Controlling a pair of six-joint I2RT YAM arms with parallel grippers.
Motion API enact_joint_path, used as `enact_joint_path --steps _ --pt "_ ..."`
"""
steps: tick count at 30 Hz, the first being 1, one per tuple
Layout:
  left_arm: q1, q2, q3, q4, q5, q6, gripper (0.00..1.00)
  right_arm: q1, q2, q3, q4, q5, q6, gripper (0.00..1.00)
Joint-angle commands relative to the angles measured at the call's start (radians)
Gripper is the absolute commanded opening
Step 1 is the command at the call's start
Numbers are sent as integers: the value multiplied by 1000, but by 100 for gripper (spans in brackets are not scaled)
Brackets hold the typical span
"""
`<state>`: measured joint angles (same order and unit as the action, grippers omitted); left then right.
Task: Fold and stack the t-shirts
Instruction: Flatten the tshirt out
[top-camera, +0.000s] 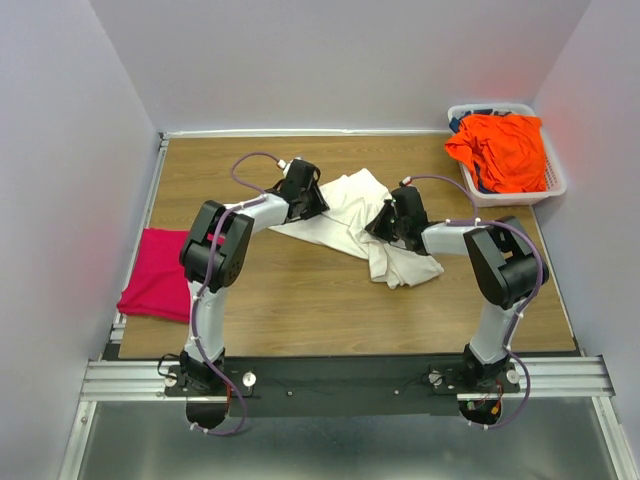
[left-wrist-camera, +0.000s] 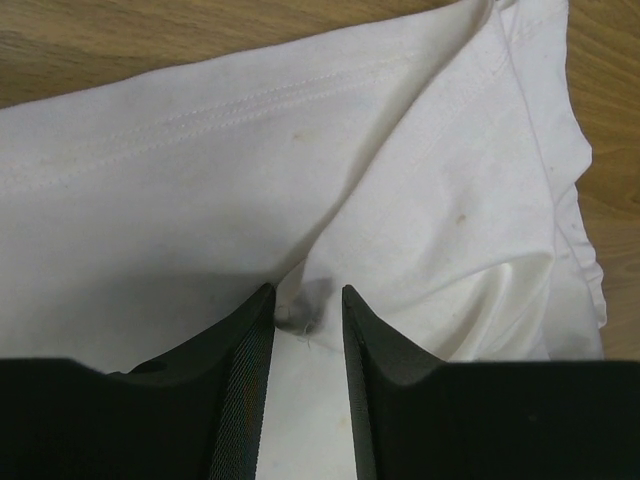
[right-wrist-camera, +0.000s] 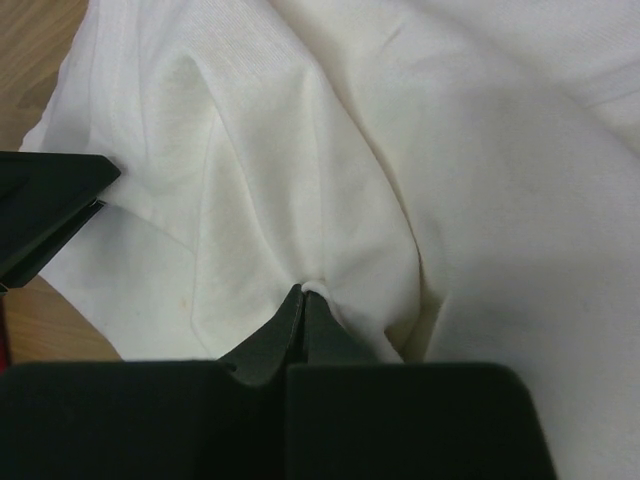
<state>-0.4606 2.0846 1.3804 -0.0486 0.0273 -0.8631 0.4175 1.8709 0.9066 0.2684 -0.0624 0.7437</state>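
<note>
Editor: Shirts first. Where does each one lie?

Photographer: The cream-white t-shirt (top-camera: 350, 215) sprawls crumpled across the middle of the wooden table (top-camera: 330, 310), between the two arms. The magenta-pink t-shirt (top-camera: 158, 278) lies in a flat folded bundle at the table's left edge, well apart from it. The bright orange t-shirt (top-camera: 505, 150) is heaped in the white lattice basket (top-camera: 556, 186) at the far right corner, with dark blue cloth (top-camera: 486, 181) showing beneath it.

Editor: And the grippers?

Photographer: The right gripper (right-wrist-camera: 303, 295) has its jaws pressed together on a small peak of the cream-white cloth, with creases fanning out from the pinch. The left gripper (left-wrist-camera: 305, 300) is down on the same shirt's left side, near a stitched hem. Its fingers stand a narrow way apart, straddling a shadowed pucker of fabric. Whether that pucker is truly gripped, the wrist view does not settle.
</note>
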Motion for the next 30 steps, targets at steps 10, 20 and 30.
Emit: enact_joint_path --steps 10,20,30 --pt "-4 29 46 -16 -18 -10 12 4 39 -77 -248 7 -32 0" --pt "51 -156 69 -39 -47 52 0 -115 -291 -83 -334 4 -9 0" --pt "238 -619 -116 -68 28 121 0 -220 -702 105 -636 119 -43 0"
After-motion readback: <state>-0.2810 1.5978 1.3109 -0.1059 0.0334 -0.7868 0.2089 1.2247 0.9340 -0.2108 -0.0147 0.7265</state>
